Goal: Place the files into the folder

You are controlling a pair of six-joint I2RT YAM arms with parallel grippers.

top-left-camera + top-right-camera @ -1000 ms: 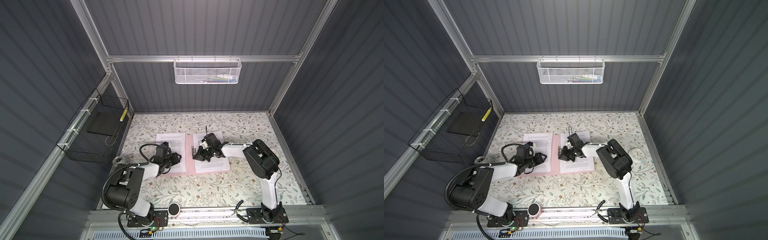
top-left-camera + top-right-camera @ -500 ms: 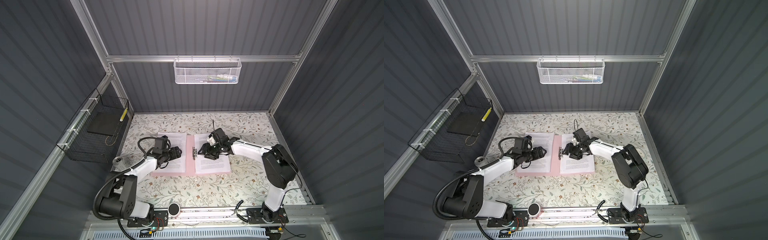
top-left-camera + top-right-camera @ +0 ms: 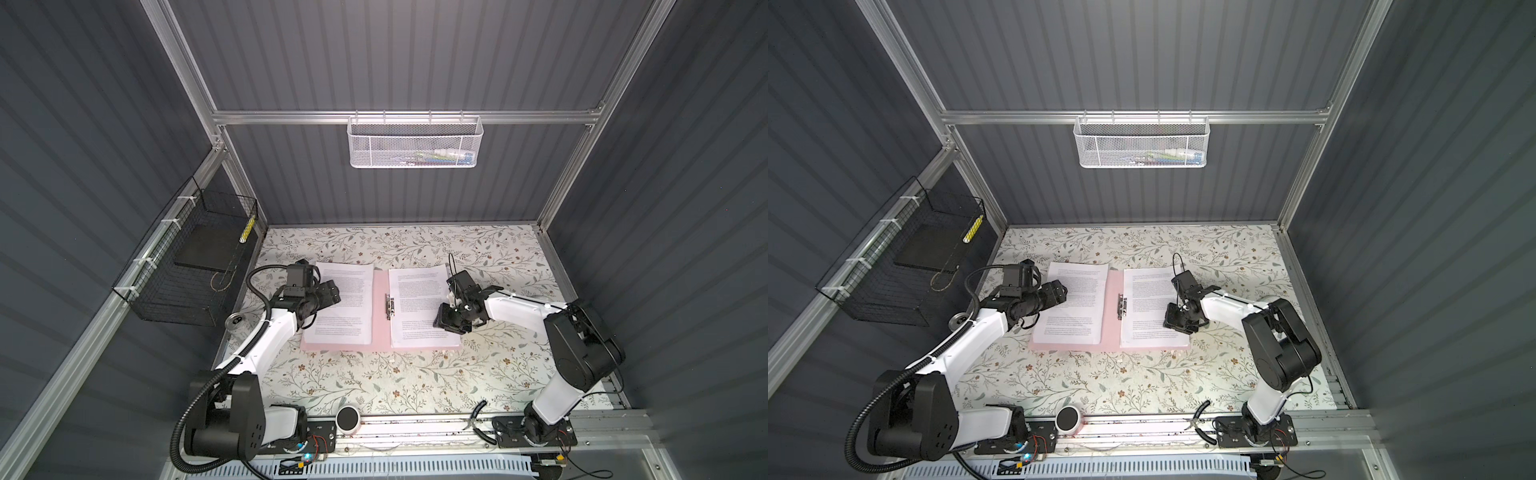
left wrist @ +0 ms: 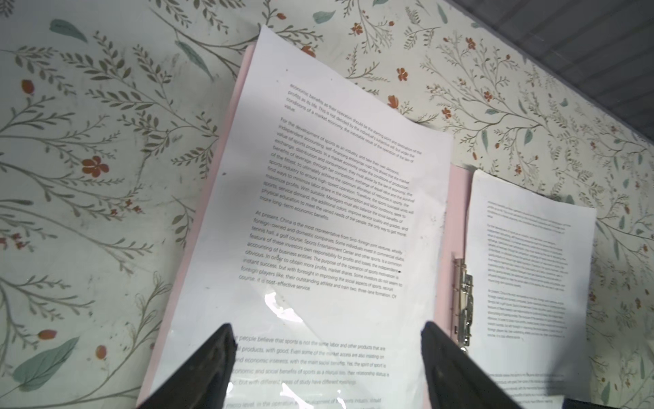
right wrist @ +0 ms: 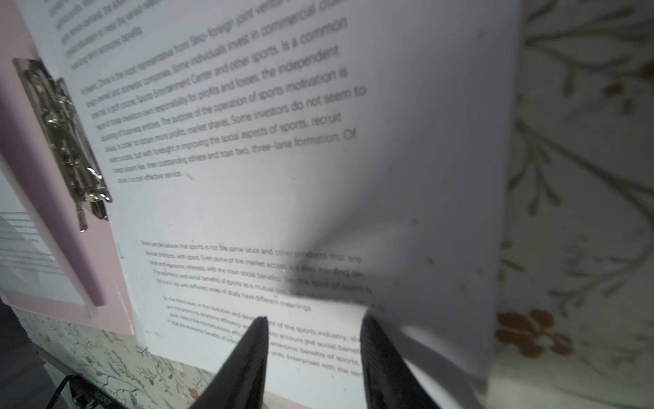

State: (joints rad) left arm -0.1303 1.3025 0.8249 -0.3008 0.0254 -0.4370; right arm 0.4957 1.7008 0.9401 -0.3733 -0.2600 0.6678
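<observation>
The pink folder (image 3: pixel 380 328) (image 3: pixel 1111 328) lies open and flat on the floral table, its silver clip (image 3: pixel 389 306) (image 4: pixel 464 301) (image 5: pixel 63 134) along the spine. One of the files (image 3: pixel 349 303) (image 4: pixel 336 184) rests on the left cover and another sheet (image 3: pixel 415 299) (image 5: pixel 247 198) on the right half, beside the clip. My left gripper (image 3: pixel 330 291) (image 4: pixel 326 327) hovers open over the left sheet's outer side. Over the right sheet's outer front part my right gripper (image 3: pixel 446 322) (image 5: pixel 315 320) has its jaws apart with only printed text showing between them. A shadowed, lifted part of the paper rises beside one finger.
A black wire basket (image 3: pixel 187 266) holding a dark flat slab (image 3: pixel 203 251) hangs on the left wall. A white mesh basket (image 3: pixel 415 143) hangs on the back wall. A metal drink can stands at the table's left edge, and a black round puck (image 3: pixel 348 419) sits on the front rail.
Both grippers drew away from the spine. The left moved back and outward over its sheet and opened wide. The right left the clip, went outward, and its jaws parted.
</observation>
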